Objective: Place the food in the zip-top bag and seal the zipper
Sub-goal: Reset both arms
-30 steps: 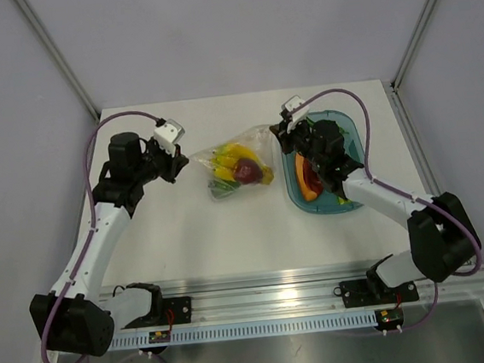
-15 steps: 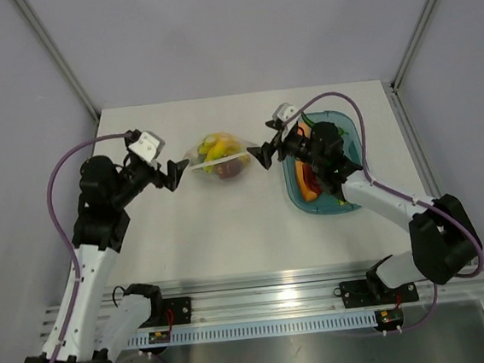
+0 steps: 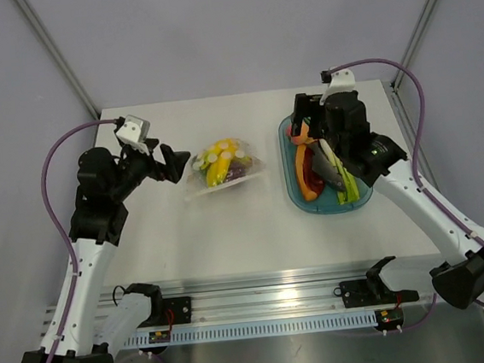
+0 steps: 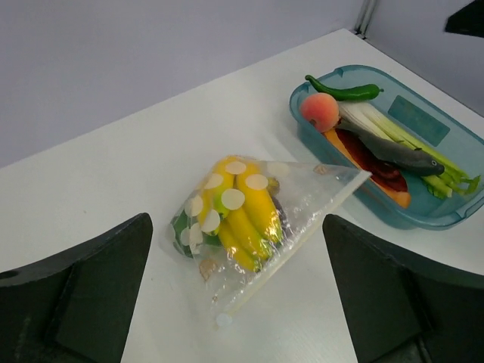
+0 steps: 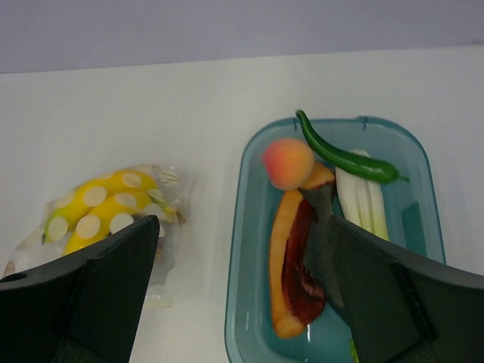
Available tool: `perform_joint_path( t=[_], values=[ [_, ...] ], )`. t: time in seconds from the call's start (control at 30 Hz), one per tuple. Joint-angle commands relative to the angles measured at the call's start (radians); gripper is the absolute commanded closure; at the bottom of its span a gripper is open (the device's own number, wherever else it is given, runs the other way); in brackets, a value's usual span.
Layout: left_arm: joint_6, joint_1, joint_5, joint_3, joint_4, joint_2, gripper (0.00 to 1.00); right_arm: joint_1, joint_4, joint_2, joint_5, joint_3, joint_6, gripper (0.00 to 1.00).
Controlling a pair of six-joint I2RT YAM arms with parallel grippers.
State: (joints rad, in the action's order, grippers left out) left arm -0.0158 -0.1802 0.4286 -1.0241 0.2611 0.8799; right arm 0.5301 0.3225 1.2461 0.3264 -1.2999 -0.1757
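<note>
Left claw [image 3: 173, 160] and right claw [image 5: 236, 295]: my fingers are spread apart on both, gripping nothing. The bag [image 4: 253, 227] lies on the table [image 3: 230, 234] between them, near the tray [image 4: 423, 121], with bananas [image 4: 243, 203] inside.

**Setting.** A teal oval tray [image 3: 331, 211] is lying on the right half of the white table [image 3: 230, 234], with its long axis running from near to far. In the left wrist view the tray [image 4: 442, 128] is sitting toward the table's [image 4: 113, 174] far right. In the right wrist view the tray [image 5: 418, 225] is filling the right half. An aluminium rail [image 3: 262, 304] is running along the near edge, with a perforated strip [image 3: 265, 327] just in front of it. Grey walls [image 3: 227, 28] are enclosing the table on three sides. Two metal posts [image 3: 54, 54] are slanting up from the far corners.
</note>
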Motion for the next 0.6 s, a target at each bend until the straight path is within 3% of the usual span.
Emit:
perform_joint_path(
  t=[0.0,0.23,0.57],
  values=[
    [0.151,0.004,-0.109,-0.062,0.047,0.019,0.01,-0.001,0.377,-0.011,0.214,-0.021,-0.212,0.01],
    [0.201,0.004,-0.178,-0.03,0.075,0.031,0.01,-0.001,0.359,-0.155,0.221,0.149,-0.3,0.01],
    [0.204,0.004,-0.208,-0.014,0.076,0.036,0.01,-0.001,0.366,-0.197,0.261,0.206,-0.334,0.01]
  ],
)
